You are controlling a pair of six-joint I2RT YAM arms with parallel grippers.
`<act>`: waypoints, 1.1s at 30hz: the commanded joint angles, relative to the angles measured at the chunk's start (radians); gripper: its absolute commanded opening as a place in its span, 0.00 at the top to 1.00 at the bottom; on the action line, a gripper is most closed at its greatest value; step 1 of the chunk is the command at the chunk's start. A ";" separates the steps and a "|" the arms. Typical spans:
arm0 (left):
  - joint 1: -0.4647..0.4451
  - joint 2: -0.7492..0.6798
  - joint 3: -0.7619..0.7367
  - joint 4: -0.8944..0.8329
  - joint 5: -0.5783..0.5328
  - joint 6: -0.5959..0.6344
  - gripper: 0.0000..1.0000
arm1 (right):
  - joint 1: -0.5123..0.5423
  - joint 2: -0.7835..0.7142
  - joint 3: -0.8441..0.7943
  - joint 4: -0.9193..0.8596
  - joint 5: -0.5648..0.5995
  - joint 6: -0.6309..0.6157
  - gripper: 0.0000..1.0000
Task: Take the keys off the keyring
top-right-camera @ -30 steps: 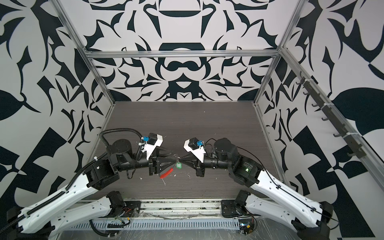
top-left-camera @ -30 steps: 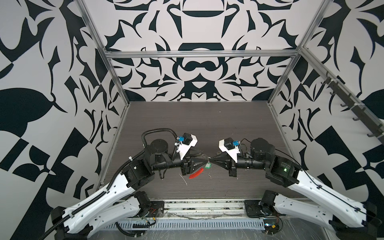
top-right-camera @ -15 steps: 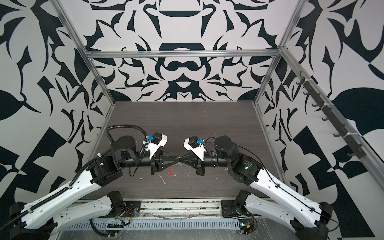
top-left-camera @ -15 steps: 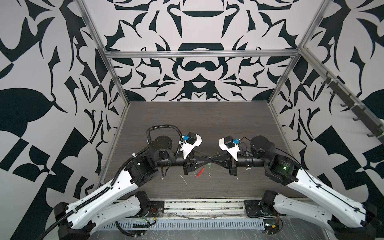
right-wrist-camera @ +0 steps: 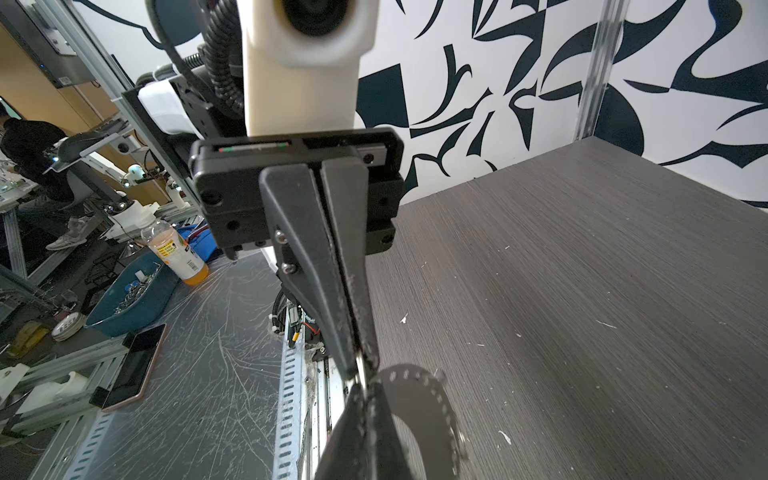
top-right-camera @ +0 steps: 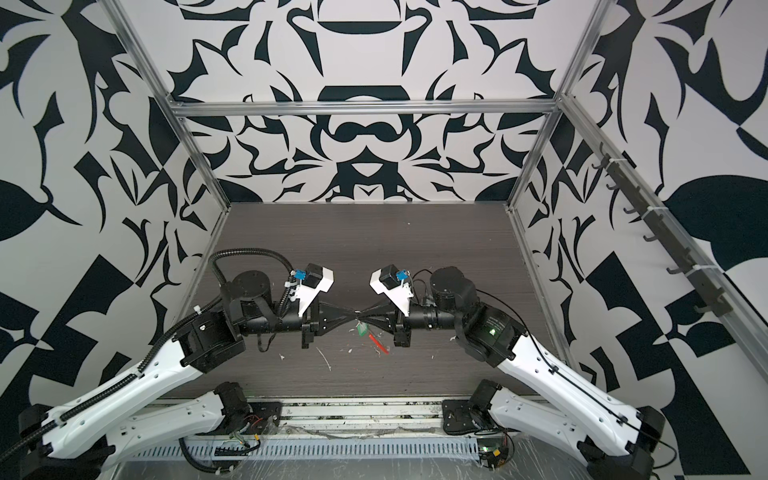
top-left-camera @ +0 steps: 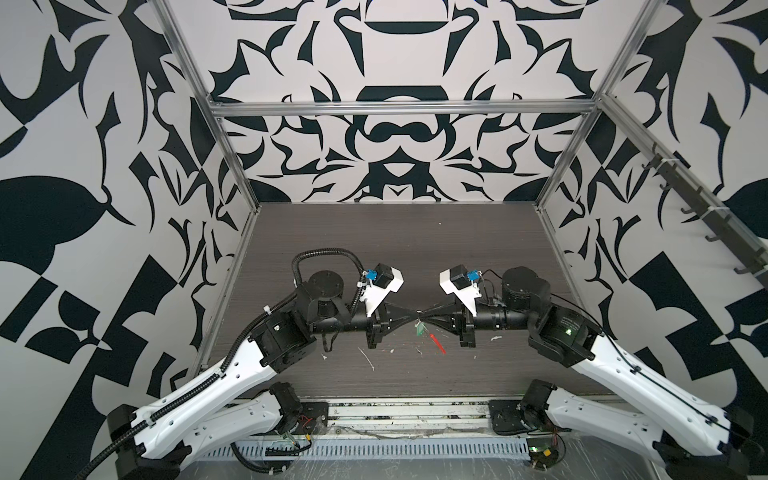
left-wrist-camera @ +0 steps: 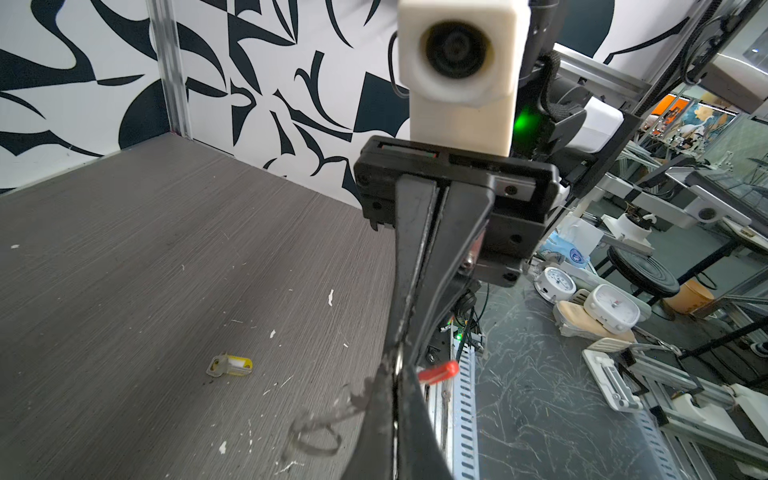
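In both top views the left gripper (top-left-camera: 413, 321) (top-right-camera: 354, 322) and the right gripper (top-left-camera: 421, 321) (top-right-camera: 361, 321) lie level above the dark wood-grain worktop (top-left-camera: 374, 241), pointing at each other and meeting tip to tip near its front middle. Each pair of fingers is pressed together with no gap. The left wrist view looks along the right gripper's fingers (left-wrist-camera: 415, 257), closed into one narrow wedge. The right wrist view shows the left gripper's fingers (right-wrist-camera: 307, 249) closed the same way. Both pairs pinch the thin wire of the keyring (left-wrist-camera: 357, 401) at the spot where the tips meet, so it hangs clear of the worktop between the two arms. Most of its loop is only a dark blur beside the tips in the right wrist view. Its red sleeve (top-left-camera: 437, 344) (top-right-camera: 379, 344) slants down toward the right arm's side, just under the right gripper, and shows as a short red stub (left-wrist-camera: 438, 371) past the fingers in the left wrist view. The green tag (top-left-camera: 420, 330) (top-right-camera: 362, 330) hangs on the keyring directly below the meeting tips, at the upper end of the red sleeve. A small yellow tag (left-wrist-camera: 230, 365) with a clear holed end lies flat on the worktop by itself, apart from the keyring. White scraps (top-left-camera: 368, 358) are scattered on the worktop in front of the grippers
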 commanded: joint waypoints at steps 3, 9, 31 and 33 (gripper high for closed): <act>-0.002 -0.069 -0.052 0.145 -0.084 -0.049 1.00 | 0.000 -0.033 0.022 0.108 0.050 0.038 0.83; -0.001 -0.136 -0.125 0.248 -0.154 -0.078 1.00 | 0.000 -0.117 -0.056 0.229 0.198 0.111 0.64; -0.001 -0.149 -0.221 0.475 -0.184 -0.143 1.00 | 0.003 -0.092 -0.191 0.566 0.237 0.320 0.50; -0.001 -0.148 -0.224 0.487 -0.185 -0.145 1.00 | 0.003 -0.088 -0.198 0.601 0.213 0.335 0.50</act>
